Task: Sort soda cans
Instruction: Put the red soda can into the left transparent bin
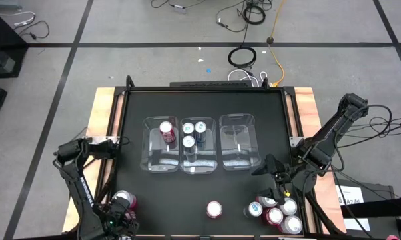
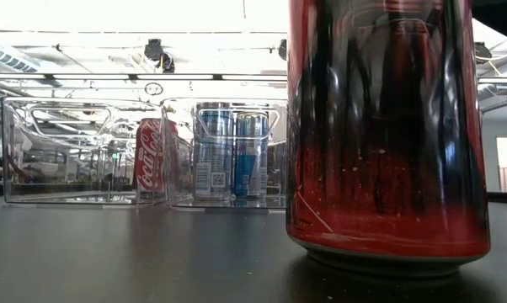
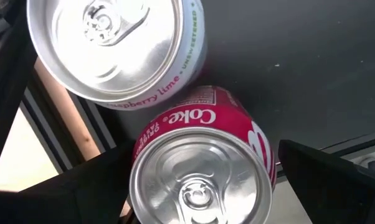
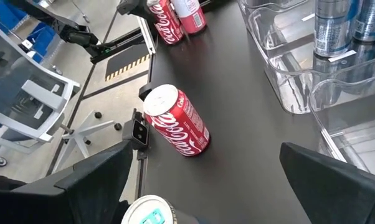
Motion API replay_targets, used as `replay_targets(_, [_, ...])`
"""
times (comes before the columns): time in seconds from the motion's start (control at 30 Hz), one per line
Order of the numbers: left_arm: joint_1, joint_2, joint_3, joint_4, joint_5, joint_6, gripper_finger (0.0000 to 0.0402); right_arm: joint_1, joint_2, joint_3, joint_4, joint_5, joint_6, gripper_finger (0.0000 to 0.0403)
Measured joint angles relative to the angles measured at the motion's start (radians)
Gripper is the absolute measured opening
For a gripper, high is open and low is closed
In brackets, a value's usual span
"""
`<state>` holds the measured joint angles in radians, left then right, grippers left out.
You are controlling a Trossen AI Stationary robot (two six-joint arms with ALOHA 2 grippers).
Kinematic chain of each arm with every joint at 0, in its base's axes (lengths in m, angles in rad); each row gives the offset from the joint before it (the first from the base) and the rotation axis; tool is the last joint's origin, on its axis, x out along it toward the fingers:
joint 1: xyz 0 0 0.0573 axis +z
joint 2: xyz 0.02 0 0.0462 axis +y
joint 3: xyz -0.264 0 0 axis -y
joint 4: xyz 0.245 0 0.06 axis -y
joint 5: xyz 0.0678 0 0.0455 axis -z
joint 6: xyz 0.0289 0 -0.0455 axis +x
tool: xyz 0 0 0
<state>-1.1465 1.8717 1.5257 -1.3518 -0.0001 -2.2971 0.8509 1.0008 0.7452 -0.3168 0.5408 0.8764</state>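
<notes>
The middle bin [image 1: 199, 143] of the three clear bins on the black desk [image 1: 137, 190] served as the landmark. Far to its left and toward the near edge of the desk, the left gripper [image 1: 124, 215] hung over two cans at the near-left corner, its jaws spread wide apart and holding nothing. In the left wrist view the red Coke can [image 3: 203, 168] stood upright between the two dark fingers [image 3: 327, 183], and a pink raspberry-lime can [image 3: 116, 46] stood just beside it, touching or nearly so.

Immediately left of the middle bin, the left bin [image 1: 162, 143] held a single red can [image 1: 166, 130], upright. The middle bin itself held three blue-and-silver cans [image 1: 200, 128], two of them standing side by side as seen in the low view [image 2: 230, 151].

Nearer the front edge than the middle bin, and slightly to its right, a lone red can [image 1: 214, 210] stood by itself on the desk.

Directly right of the middle bin, the right bin [image 1: 239, 141] had no can showing in it.

Farther right and toward the near-right corner, the right gripper [image 1: 278, 185] hovered above a cluster of cans [image 1: 277, 212], red, teal and silver-topped, packed close together. Its jaws were also wide apart and gripped nothing.
</notes>
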Motion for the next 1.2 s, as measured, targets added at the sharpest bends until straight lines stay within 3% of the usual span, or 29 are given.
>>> replay_targets(0.67, [-0.002,0.069,0.000,0.084,-0.013,0.007,0.0394,0.000,0.000,0.000,0.002,-0.023,0.000,0.0400])
replay_targets(1.0, [0.006,0.080,-0.001,0.097,-0.007,0.000,0.0312,0.000,0.000,0.000,0.002,-0.023,-0.006,0.0400])
replay_targets(1.2, [0.008,0.079,-0.001,0.099,-0.007,-0.001,0.0312,0.000,0.000,0.000,0.002,-0.023,-0.002,0.0400])
